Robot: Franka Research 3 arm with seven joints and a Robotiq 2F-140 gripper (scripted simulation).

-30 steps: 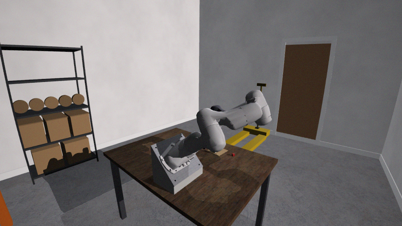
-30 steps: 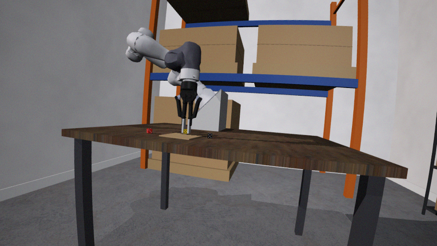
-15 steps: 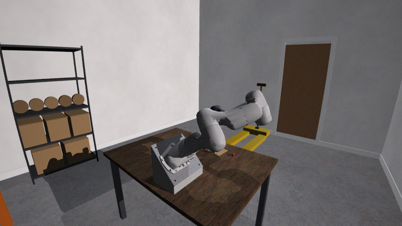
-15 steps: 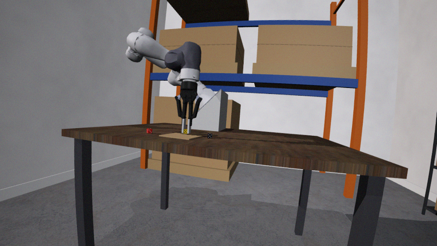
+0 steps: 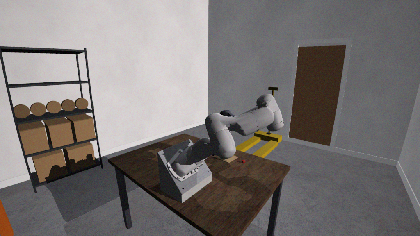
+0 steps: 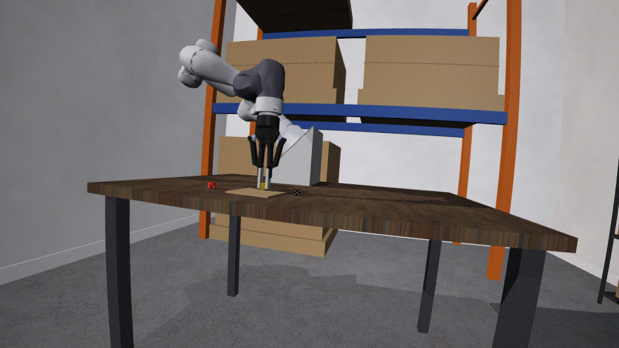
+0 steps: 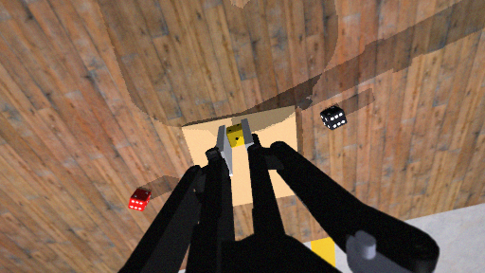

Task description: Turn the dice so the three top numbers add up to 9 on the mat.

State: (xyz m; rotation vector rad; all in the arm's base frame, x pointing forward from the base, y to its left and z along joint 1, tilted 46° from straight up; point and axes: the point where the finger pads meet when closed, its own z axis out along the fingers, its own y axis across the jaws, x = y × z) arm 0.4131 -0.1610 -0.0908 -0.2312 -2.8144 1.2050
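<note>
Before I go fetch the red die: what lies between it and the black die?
The mat, with the yellow die on or just above it, in the wrist view.
</note>
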